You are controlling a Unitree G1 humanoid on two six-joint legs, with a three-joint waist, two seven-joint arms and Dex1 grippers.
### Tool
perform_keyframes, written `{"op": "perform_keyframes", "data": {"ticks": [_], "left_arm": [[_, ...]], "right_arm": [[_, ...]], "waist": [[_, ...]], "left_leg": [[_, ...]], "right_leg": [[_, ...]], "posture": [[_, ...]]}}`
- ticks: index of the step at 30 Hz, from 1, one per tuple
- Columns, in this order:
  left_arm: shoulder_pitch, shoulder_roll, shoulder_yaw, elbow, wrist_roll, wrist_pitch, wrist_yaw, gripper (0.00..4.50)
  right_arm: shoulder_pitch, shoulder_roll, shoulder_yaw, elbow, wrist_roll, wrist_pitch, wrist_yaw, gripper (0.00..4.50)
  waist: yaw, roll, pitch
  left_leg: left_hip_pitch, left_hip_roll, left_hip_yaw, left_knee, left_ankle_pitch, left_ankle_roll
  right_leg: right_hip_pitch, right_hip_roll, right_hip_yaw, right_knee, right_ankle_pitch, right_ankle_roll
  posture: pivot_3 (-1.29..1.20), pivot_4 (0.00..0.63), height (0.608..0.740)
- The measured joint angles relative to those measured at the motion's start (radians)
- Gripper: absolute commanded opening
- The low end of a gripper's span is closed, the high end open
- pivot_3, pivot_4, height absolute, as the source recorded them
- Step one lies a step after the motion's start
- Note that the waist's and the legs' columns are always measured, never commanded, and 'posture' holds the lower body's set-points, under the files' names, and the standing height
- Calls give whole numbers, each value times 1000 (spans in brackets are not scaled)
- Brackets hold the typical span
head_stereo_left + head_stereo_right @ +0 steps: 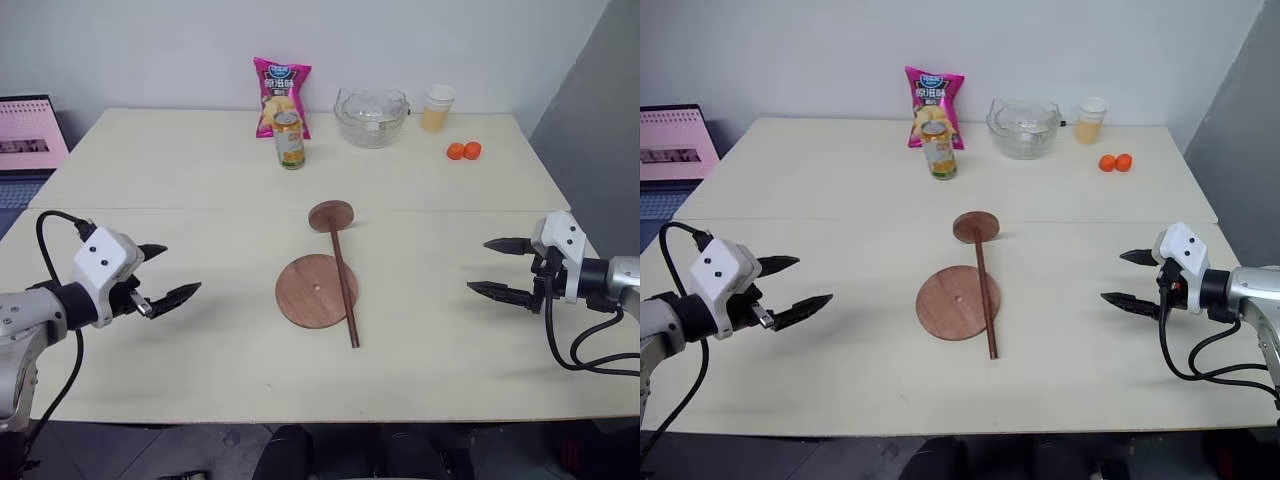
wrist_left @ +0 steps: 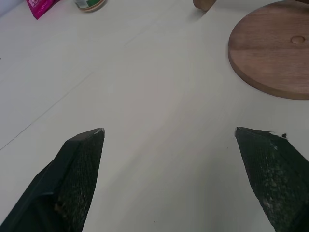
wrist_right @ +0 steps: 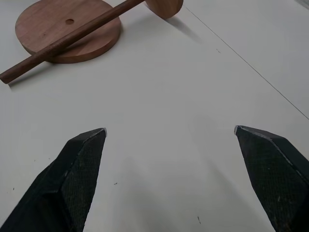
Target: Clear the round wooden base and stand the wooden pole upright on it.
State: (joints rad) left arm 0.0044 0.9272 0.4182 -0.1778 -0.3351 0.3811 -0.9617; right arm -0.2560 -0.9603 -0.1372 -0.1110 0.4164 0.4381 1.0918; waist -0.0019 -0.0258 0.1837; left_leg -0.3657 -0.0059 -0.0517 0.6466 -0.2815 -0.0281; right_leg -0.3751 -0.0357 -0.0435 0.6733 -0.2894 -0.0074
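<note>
While both arms hang idle at the sides of the tabletop (image 1: pixel 180 390), nothing of the task is done yet, and the risks lie in how the first grasp is made. Largest of the task's things, the round wooden base (image 1: pixel 312 292) lies flat near the middle of the tabletop, a little toward the front edge, its centre hole showing. Across its right part lies the wooden pole (image 1: pixel 343 280), its disc end (image 1: pixel 331 216) resting on the tabletop beyond the base toward the back edge, its free tip overhanging toward the front edge.

Well apart from the pole on the left, the left gripper (image 1: pixel 158 275) has its fingers spread and holds nothing. Over by the right edge, the right gripper (image 1: pixel 505 268) is likewise spread wide and empty.

Because the pole is thin and round, I judge a pinch made off its axis could roll it away, or drag the thin base along under it. A grasp far from the disc end would likely leave that heavier end sagging, so the pole could swing as it lifts.

Along the back edge stand a drink can (image 1: pixel 290 140), a chip bag (image 1: pixel 281 92), a glass bowl (image 1: pixel 371 117), a cup (image 1: pixel 437 108) and two small oranges (image 1: pixel 463 151), well apart from the work, so a knock there seems unlikely.
</note>
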Motion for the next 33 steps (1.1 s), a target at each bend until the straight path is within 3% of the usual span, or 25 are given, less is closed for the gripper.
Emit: {"op": "perform_keyframes", "data": {"ticks": [22,26,33], "left_arm": [[-7,12,0,-9,-19,-18,-54,4500],[-24,12,0,-36,-78,29,-61,4500],[-52,17,-114,-136,-100,52,-97,4500]], "right_arm": [[-12,6,1,-26,42,77,0,4458],[-21,26,5,-70,77,116,-2,4458],[-130,99,21,-240,233,336,-94,4458]], "waist": [[0,0,0],[0,0,0],[-1,0,0]], "left_leg": [[0,0,2,0,0,0],[0,0,2,0,0,0],[0,1,2,0,0,0]], "right_leg": [[-1,0,2,1,0,0],[-1,0,2,1,0,0],[-3,1,3,3,0,0]], "posture": [[0,150,740],[0,150,740],[0,150,740]]}}
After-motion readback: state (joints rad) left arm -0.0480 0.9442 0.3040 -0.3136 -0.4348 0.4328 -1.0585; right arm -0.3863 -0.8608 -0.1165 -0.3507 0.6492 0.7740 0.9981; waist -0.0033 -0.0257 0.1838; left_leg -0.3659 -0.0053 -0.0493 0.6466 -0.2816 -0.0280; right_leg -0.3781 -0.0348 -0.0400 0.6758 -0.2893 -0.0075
